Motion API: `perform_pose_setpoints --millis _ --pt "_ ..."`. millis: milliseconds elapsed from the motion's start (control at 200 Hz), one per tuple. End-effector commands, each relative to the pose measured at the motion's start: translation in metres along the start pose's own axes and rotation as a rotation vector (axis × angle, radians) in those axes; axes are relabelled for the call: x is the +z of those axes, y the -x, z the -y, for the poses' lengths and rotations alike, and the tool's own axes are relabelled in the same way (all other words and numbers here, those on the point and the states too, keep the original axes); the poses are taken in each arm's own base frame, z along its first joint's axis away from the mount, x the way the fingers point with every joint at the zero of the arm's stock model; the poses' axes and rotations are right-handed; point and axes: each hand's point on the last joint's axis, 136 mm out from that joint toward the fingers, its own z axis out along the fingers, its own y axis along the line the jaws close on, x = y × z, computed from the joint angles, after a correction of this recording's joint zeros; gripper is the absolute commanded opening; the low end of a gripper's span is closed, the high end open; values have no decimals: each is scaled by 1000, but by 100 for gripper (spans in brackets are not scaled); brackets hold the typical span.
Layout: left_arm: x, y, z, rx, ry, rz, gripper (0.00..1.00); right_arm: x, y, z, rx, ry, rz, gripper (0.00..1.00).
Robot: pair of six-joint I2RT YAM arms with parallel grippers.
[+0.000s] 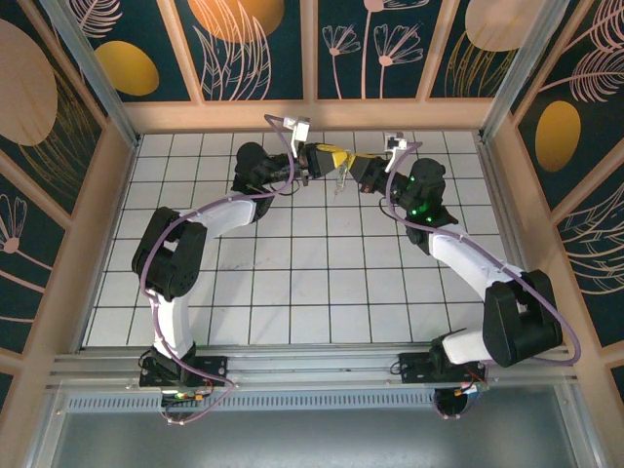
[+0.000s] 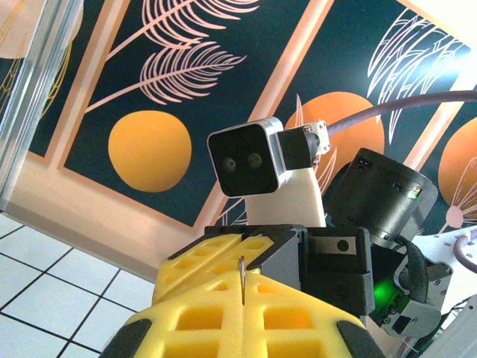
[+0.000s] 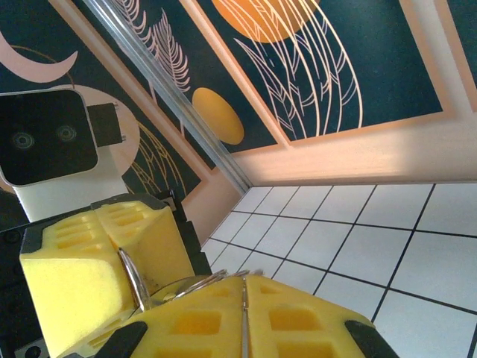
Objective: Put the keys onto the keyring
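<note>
L gripper (image 2: 242, 306) and R gripper (image 3: 244, 317) are met tip to tip at the table's (image 1: 292, 292) 12 o'clock, raised above the tiles – L is placed at 9 o'clock of R. L pads are pressed shut, w/ a thin metal sliver pinched in the seam. R pads are closed too. The keyring (image 3: 133, 280) is held btw both – its wire is arched from the R seam across to the L pads at 10 o'clock.

Left gripper (image 1: 330, 157) and right gripper (image 1: 355, 168) tip to tip over far middle of table (image 1: 292, 283), keyring (image 3: 131, 274) between them
</note>
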Motion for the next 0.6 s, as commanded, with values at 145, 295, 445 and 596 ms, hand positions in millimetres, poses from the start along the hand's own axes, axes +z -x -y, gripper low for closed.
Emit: perform_pose_setpoints --millis 145,295,445,596 --pt "-1 18 23 67 -29 70 0 -9 13 -20 20 57 71 3" --pt "-4 19 23 62 -26 97 0 -11 13 -23 82 82 94 0" --pt "-6 20 22 56 -23 122 0 -5 4 -34 126 140 70 0" --pt "-6 20 20 52 -22 133 0 2 -8 -37 145 159 32 0"
